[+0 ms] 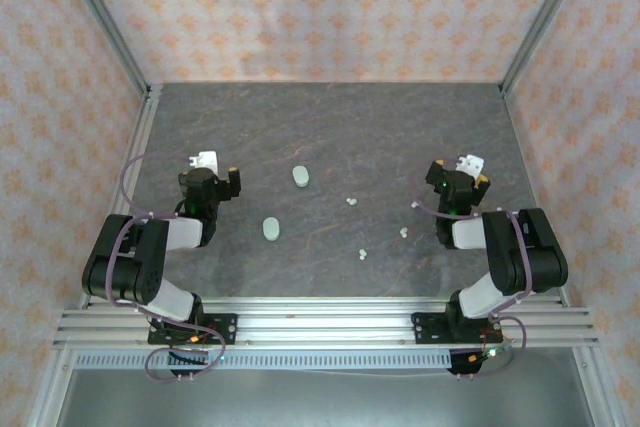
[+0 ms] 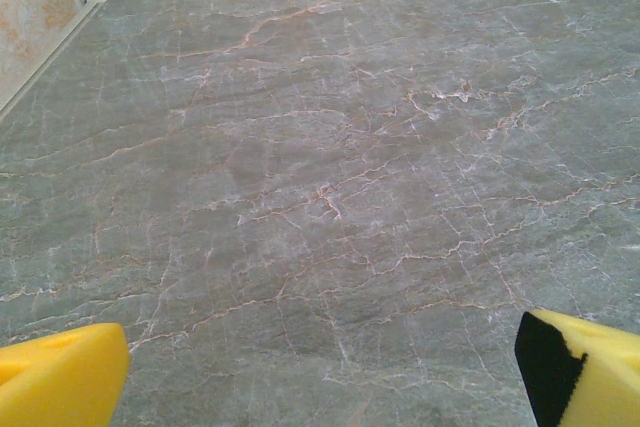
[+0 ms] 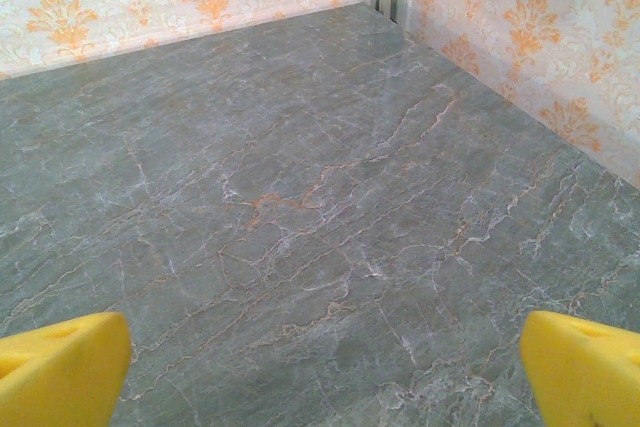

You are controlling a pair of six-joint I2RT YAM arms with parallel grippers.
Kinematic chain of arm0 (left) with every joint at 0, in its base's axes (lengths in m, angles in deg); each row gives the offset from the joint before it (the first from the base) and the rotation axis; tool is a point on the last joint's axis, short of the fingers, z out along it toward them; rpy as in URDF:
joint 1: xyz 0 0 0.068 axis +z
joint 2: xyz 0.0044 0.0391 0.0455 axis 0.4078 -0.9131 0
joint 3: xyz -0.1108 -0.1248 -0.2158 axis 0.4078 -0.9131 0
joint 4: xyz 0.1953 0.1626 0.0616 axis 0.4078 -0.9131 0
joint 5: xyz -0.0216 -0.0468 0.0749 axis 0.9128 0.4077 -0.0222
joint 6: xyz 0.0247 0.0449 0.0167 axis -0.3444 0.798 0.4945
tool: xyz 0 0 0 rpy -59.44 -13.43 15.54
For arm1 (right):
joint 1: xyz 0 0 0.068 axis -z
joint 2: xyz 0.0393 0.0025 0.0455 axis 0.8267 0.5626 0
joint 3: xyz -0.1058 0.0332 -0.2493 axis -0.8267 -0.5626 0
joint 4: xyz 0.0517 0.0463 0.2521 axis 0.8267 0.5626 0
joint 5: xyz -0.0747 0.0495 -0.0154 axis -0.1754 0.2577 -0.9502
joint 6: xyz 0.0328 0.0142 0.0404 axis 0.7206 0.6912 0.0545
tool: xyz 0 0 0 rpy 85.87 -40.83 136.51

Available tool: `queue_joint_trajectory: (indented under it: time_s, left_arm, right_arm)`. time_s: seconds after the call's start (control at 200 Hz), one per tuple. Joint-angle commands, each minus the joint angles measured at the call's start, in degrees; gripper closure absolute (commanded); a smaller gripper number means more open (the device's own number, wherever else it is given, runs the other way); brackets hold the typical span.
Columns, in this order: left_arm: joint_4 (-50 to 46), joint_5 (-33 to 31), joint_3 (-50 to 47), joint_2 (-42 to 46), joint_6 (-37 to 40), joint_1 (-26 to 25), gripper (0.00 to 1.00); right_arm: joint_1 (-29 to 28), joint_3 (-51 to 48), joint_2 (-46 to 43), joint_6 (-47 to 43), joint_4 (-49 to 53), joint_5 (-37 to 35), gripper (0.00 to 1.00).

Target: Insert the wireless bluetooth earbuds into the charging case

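From above, you have two pale green charging cases on the grey worktop (image 1: pixel 350 127), one (image 1: pixel 300 177) near the middle and the other (image 1: pixel 270 229) nearer the near edge, both left of centre. The four earbuds are scattered right of centre: one (image 1: pixel 352 202) just right of the cases, one (image 1: pixel 362 253) closest to the near edge, one (image 1: pixel 404 233) further right, and one (image 1: pixel 416 206) just beside the right arm. The left pincer (image 1: pixel 220 167) sits towards the left edge and the right pincer (image 1: pixel 460 167) towards the right edge, both empty and well apart from the cases. I cannot tell from here whether the case lids are open, so check that before you carry a bud over. In the left wrist view, the left pincer (image 2: pixel 320 382) stands wide, its yellow pads (image 2: pixel 55 377) at the lower corners with veined worktop between them. In the right wrist view, the right pincer (image 3: pixel 320 372) is equally wide, with its pads (image 3: pixel 60 367) far apart and facing the far right corner, where the patterned wall (image 3: pixel 520 57) meets the worktop. Your main risks, as I judge them, are these: the buds are tiny and rounded, so an off-centre closure could flick one away. The bud beside the right arm could be swept off as that arm turns. A light case may slide when you press a bud in unless the other pincer steadies it.
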Motion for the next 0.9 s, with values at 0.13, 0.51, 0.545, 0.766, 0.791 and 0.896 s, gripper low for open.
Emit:
queue_joint_trajectory:
  time_s: [0.13, 0.51, 0.545, 0.766, 0.791, 0.896]
  left_arm:
    - [0.76, 0.15, 1.09, 0.48, 0.19, 0.3, 0.0]
    - [-25.97, -1.18, 13.88, 5.42, -1.81, 0.3, 0.0]
    - [-29.59, -0.54, 15.8, 6.01, -2.05, 0.3, 0.0]
    - [-46.35, 3.04, 25.03, 8.59, -9.85, 0.31, 0.0]
    - [-48.89, 4.69, 26.73, 7.89, -10.38, 0.3, 0.0]
    - [-60.61, 10.69, 34.71, 3.06, -14.44, -0.17, 0.0]
  right_arm:
    - [0.26, 0.3, 0.24, 0.26, -0.05, 0.1, 0.01]
    - [0.05, -4.92, -3.63, -0.42, -7.2, 0.63, 0.01]
    - [-0.09, -4.77, -6.02, -0.37, -4.37, 0.05, 0.01]
    - [-0.13, 8.42, -20.32, 9.28, 36.17, -0.78, 0.01]
    - [-0.18, 9.81, -22.0, 10.86, 39.67, -0.2, 0.01]
    - [-0.27, 14.21, -24.07, 16.84, 51.11, 4.7, 0.0]
